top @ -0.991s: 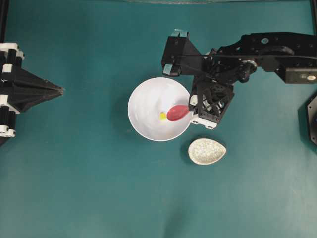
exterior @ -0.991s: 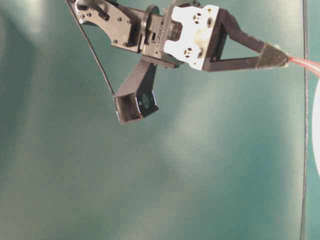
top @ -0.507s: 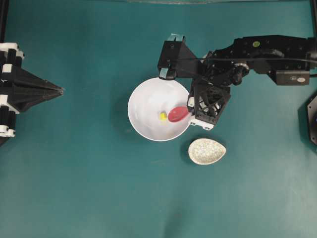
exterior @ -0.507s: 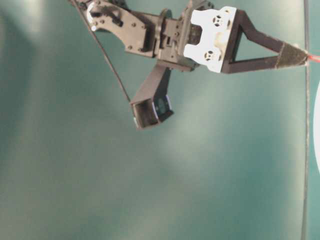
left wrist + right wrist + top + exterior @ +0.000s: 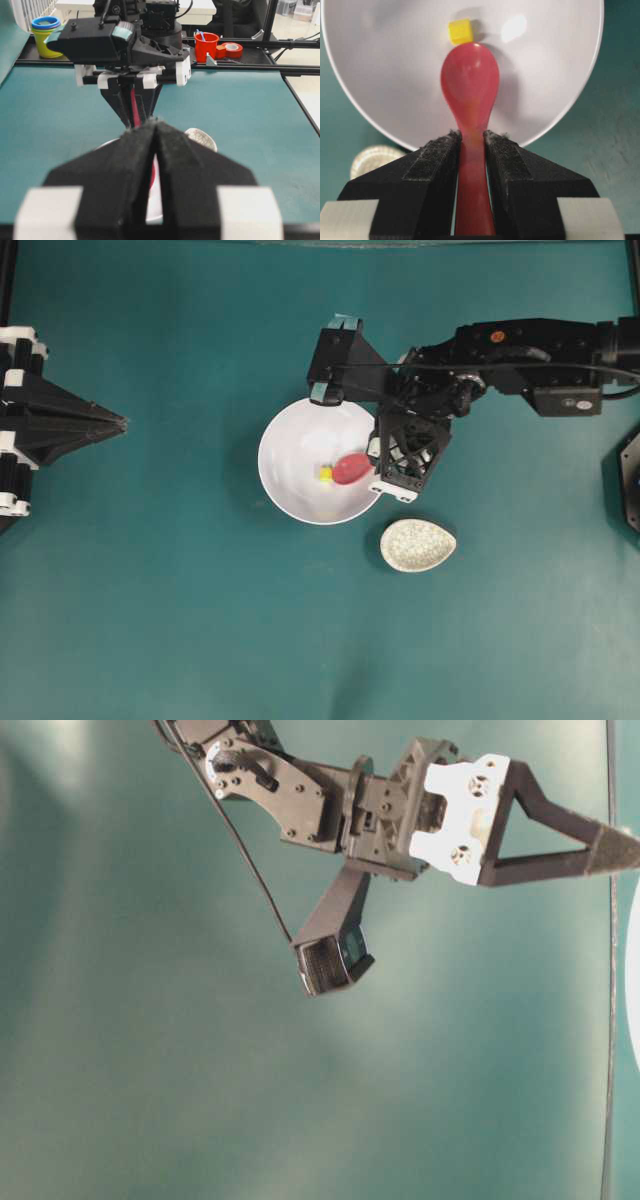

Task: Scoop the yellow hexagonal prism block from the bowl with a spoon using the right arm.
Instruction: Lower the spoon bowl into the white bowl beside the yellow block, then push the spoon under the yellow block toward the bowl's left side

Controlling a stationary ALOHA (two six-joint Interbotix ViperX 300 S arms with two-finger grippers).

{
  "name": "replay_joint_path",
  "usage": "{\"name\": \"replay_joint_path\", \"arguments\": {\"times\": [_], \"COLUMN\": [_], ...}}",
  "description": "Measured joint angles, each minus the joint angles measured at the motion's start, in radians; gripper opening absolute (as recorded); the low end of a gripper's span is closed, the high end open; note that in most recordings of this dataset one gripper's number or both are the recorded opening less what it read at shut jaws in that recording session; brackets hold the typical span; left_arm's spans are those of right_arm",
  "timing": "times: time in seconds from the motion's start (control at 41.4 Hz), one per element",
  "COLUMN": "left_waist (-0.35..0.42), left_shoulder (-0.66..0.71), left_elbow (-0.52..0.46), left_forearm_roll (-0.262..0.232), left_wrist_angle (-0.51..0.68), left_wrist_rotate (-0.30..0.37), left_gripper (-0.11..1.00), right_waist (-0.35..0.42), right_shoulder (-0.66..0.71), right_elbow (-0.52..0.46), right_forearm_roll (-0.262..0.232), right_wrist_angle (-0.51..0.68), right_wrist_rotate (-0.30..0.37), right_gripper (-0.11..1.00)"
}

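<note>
Block in bowl, touching spoon tip; spoon rest just beside bowl.

Black arms, white brackets, thin cable

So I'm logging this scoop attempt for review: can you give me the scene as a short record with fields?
Right pincer: shut on the glossy pink-red soup spoon, gripping its handle
Spoon head: inside the large round white bowl, its tip at the tiny yellow block
Block: on the bowl floor, not in the spoon
Left pincer: shut, holds nothing, away from the bowl
Speckled oval spoon rest: on the teal table beside the bowl
</note>
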Motion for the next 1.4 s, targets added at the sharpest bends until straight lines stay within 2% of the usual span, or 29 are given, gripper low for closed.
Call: {"name": "replay_joint_path", "arguments": {"times": [1.111, 1.401], "left_waist": [0.0, 0.002], "left_shoulder": [-0.026, -0.028], "left_elbow": [-0.003, -0.003], "left_forearm_roll": [0.0, 0.0], "left_wrist_angle": [0.049, 0.049], "left_wrist_rotate": [0.0, 0.0], "left_gripper": [0.0, 0.0], "right_waist": [0.0, 0.002], "right_shoulder": [0.043, 0.044], "right_elbow": [-0.012, -0.012], "right_forearm_roll": [0.0, 0.0], "right_wrist_angle": [-0.247, -0.27], "right_wrist_rotate": [-0.012, -0.012], "right_gripper": [0.22, 0.22]}}
